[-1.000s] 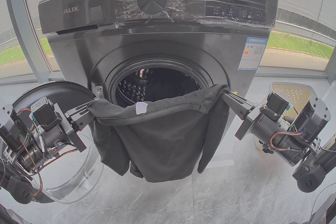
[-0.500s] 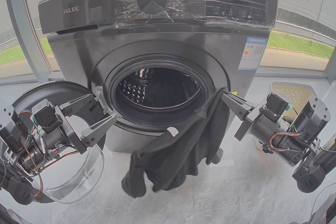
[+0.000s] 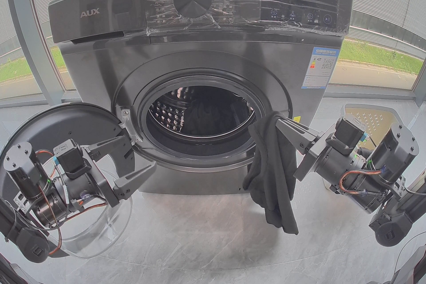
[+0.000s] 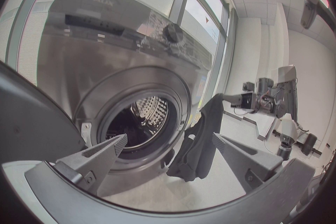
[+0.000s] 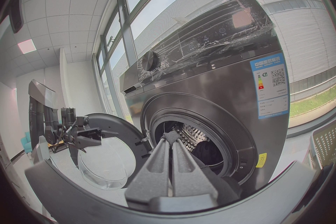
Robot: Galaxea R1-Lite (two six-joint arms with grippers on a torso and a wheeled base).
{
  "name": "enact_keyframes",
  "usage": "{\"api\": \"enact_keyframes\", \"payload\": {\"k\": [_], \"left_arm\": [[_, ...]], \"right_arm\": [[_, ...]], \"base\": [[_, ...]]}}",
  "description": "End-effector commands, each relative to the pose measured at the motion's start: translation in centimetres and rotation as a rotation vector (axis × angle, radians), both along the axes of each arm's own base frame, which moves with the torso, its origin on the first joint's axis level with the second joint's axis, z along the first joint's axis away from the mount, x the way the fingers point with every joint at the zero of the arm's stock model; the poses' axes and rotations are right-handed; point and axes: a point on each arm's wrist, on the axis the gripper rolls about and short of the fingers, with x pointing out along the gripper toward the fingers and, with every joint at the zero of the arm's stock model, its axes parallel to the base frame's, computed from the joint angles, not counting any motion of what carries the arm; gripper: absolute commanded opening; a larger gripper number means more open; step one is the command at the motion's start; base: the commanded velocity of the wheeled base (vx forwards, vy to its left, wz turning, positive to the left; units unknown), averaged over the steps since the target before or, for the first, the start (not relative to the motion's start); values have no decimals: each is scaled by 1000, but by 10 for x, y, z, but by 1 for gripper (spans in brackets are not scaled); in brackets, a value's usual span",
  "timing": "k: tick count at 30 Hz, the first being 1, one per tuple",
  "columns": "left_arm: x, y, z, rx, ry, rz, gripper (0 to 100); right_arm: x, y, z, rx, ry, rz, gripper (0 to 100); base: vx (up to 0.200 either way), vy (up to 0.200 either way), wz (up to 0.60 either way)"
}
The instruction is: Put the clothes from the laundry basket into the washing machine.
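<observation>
**Hanging by one pinched edge: black garment beside the washing machine's opening**

The black garment (image 3: 270, 174) hangs outside the washing machine (image 3: 199, 49), just to the right of its round opening, with its upper end level with the opening's right rim. The rest of it drapes down past the opening's lower edge. It looks soft, light and limp, folding into a long bunch under its own weight. It should be hard to damage, but it will likely swing, trail and catch on the rim.

The right gripper (image 3: 278, 121) is clamped on the top edge, fingers pressed together with a small tuft of cloth showing between the tips. A single high pinch leaves the tail dangling low. A second hold further down the bunch would probably make it easier to feed the garment in.

The left gripper (image 3: 141, 151) sits to the lower left of the opening, in front of the swung-out door (image 3: 53, 129). Its fingers are spread wide and hold nothing.

The folds hide what kind of garment it is. Inside the opening, the drum (image 3: 177, 114) holds a dark mass that may be clothes, though I cannot tell. To the right of the opening, a pale perforated container (image 3: 377, 118), probably the laundry basket, is mostly covered by the right arm, and its contents are hidden.
</observation>
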Motion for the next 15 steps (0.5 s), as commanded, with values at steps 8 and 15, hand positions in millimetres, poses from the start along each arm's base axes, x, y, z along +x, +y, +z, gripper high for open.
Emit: {"api": "enact_keyframes", "payload": {"k": [8, 15], "left_arm": [[17, -24, -44, 85, 158, -73, 100], [20, -28, -56, 114, 196, -87, 100]], "right_arm": [[-5, 15, 10, 27, -35, 49, 0], [-5, 17, 10, 28, -36, 59, 0]], "base": [[0, 0, 0], [0, 0, 0]]}}
